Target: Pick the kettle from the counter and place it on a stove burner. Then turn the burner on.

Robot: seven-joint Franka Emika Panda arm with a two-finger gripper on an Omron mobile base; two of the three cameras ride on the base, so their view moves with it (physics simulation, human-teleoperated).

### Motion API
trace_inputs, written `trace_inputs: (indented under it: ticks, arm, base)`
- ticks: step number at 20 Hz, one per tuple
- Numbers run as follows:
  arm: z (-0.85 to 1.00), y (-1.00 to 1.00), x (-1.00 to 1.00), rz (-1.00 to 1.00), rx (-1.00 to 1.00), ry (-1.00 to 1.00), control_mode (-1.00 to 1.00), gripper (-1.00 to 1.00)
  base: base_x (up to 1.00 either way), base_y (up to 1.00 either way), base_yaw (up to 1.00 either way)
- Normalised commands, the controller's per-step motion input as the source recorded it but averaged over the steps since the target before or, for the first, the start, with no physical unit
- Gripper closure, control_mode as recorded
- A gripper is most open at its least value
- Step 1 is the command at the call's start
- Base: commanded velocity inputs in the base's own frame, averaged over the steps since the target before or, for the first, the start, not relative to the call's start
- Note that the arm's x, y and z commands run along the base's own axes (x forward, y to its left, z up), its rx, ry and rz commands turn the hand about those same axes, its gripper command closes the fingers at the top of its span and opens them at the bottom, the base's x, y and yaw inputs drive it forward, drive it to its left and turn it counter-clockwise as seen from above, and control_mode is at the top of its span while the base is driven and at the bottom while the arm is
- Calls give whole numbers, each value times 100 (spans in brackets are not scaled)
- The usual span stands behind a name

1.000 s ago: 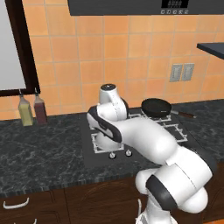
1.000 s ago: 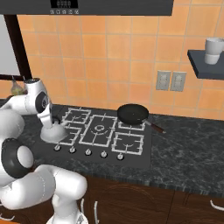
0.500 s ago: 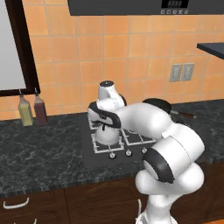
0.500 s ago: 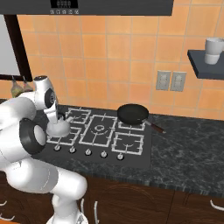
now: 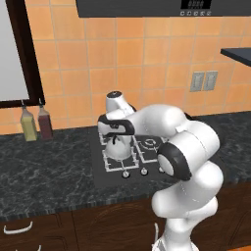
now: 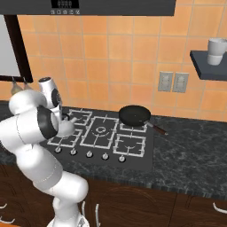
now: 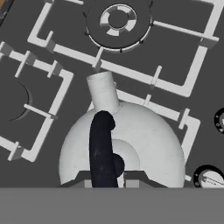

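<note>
Kettle (image 7: 131,144) over unlabelled stove burner (image 7: 188,127)

— What colours do you see around you?

— My kettle (image 7: 144,144) is white-silver, with a black arched handle (image 7: 101,148). The cooktop (image 6: 137,160) beneath it is black, its grates (image 7: 48,70) pale grey.

— And further off?

— The countertop (image 5: 44,166) is dark black-grey marbled stone over brown wooden cabinet fronts (image 5: 98,228). The wall tiles (image 5: 122,59) are orange. The frying pan (image 6: 134,115) is black. Two bottles (image 5: 37,122), one yellowish, one reddish-brown.
</note>
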Motion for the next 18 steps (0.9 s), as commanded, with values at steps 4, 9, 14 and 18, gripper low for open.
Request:
trace_inputs:
  ticks: [4,9,14,18]
  arm:
    - [-19,0,13,-5,-2,0,-100,100]
    - [-23,0,15,-5,-2,0,-100,100]
    - [-18,0,11,-4,-2,0,-100,100]
    - [-20,0,0,-7,0,3,-100,100]
  base:
    - [0,0,0]
    - [0,0,0]
    - [0,0,0]
    - [0,0,0]
